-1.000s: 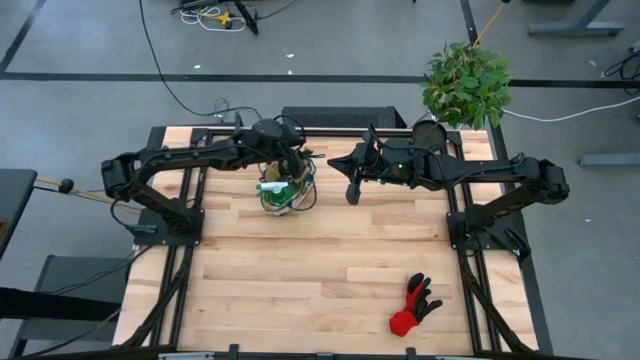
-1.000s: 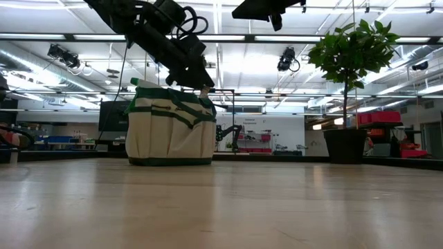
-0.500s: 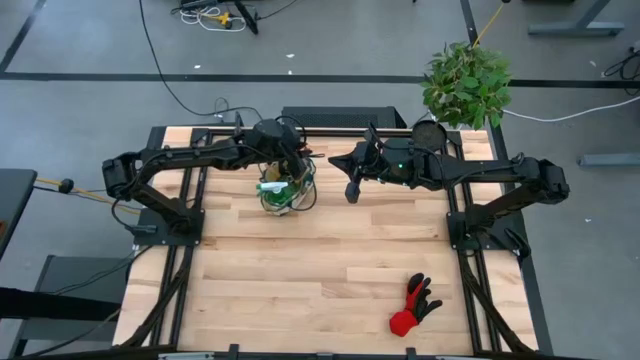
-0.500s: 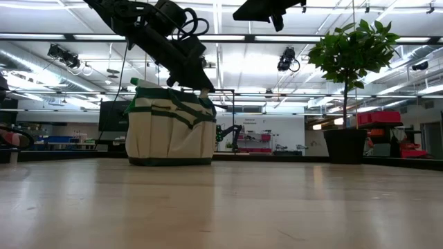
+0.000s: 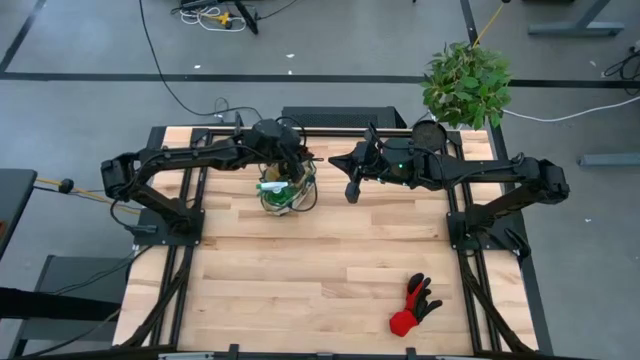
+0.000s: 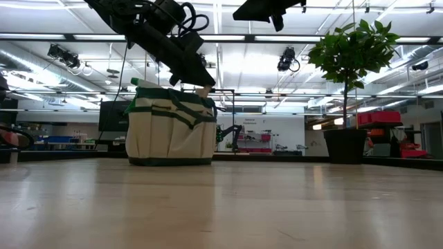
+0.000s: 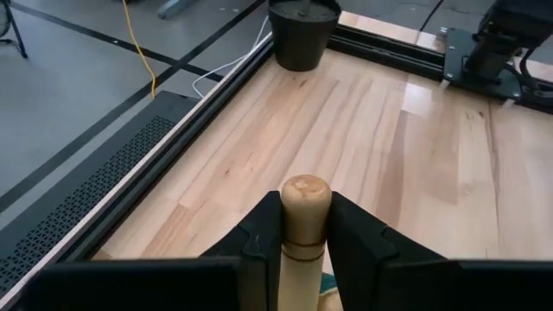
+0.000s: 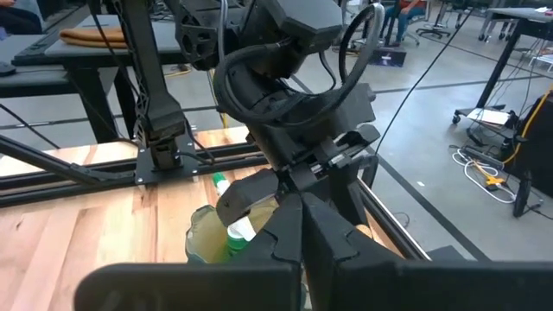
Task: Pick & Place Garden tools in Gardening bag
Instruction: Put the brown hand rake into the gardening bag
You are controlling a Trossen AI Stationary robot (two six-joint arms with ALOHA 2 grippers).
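Observation:
The tan gardening bag (image 5: 282, 197) stands on its base at the table's far middle; it also shows in the low view (image 6: 169, 131). A green spray bottle (image 5: 268, 186) sticks out of it. My left gripper (image 5: 286, 172) hangs over the bag's far right rim, shut on a wooden-handled tool (image 7: 304, 207); the tool's metal end is hidden. My right gripper (image 5: 352, 192) is shut and empty, high above the table to the right of the bag. The red-and-black glove (image 5: 413, 305) lies flat near the table's near right. My left gripper pinches the tool's wooden handle (image 7: 304, 226) between its two fingers, just below the rounded free end. The handle's tip (image 6: 203, 90) shows just above the bag's rim. The rest of the tool is hidden by the gripper and the bag.
A leafy plant (image 5: 465, 82) in a dark pot (image 7: 298, 30) stands at the table's far right corner. Bare wood lies between the bag and the glove. Black frame rails (image 5: 455, 215) run along both sides.
My left gripper has shifted slightly above the bag's rim, and has just closed on the wooden handle. The right arm has kept still.

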